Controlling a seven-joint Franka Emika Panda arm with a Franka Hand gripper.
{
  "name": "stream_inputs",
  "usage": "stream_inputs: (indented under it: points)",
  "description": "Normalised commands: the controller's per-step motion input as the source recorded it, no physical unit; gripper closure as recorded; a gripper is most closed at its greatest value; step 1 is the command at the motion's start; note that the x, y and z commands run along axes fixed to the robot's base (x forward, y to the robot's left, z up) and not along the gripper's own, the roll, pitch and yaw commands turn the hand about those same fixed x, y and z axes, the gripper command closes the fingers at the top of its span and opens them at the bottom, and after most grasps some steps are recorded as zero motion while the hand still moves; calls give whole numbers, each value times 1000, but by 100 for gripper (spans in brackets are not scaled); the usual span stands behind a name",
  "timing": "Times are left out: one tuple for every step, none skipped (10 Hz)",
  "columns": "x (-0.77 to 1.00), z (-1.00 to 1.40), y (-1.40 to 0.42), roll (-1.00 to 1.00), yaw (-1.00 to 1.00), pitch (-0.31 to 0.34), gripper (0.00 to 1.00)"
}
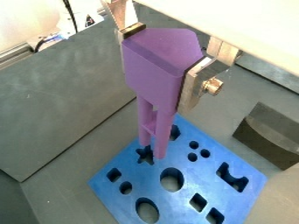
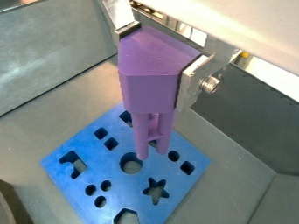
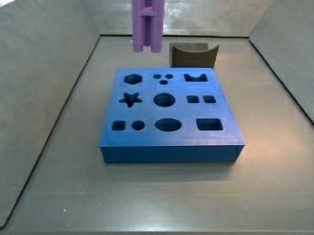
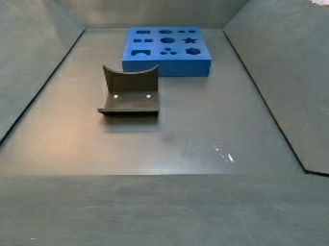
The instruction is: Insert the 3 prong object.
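My gripper (image 1: 163,57) is shut on the wide top of the 3 prong object (image 1: 158,79), a lilac-purple piece, and holds it upright. Silver fingers (image 1: 194,84) clamp its two sides; both wrist views show this grip (image 2: 160,54). Its prongs (image 2: 146,131) hang down over the blue block (image 2: 82,175) with shaped holes. In a side view the prongs (image 3: 147,23) stand clearly above the block's far edge (image 3: 172,138), apart from it; the gripper is out of that frame. In a side view the blue block (image 4: 167,58) shows, the purple piece does not.
A brown curved block (image 4: 129,91) stands on the grey floor, apart from the blue block; it also shows in a side view (image 3: 193,55) and a wrist view (image 1: 271,131). Grey sloping walls (image 3: 61,110) enclose the floor.
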Motion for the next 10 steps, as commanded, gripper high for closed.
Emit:
stream_inputs:
  points:
    - [69, -394, 169, 89, -823, 91, 100]
    - [83, -383, 166, 84, -829, 83, 100]
    - [83, -380, 174, 60, -843, 73, 100]
    - [94, -434, 197, 24, -840, 84, 100]
    - [89, -411, 229, 0, -823, 67, 100]
    - [80, -383, 263, 0, -789, 49, 100]
    - [63, -297, 383, 0, -649, 4, 100]
    - [94, -171, 483, -101, -457, 0, 100]
    - [106, -109, 543, -163, -351, 0, 100]
    - [109, -100, 534, -150, -369, 0, 100]
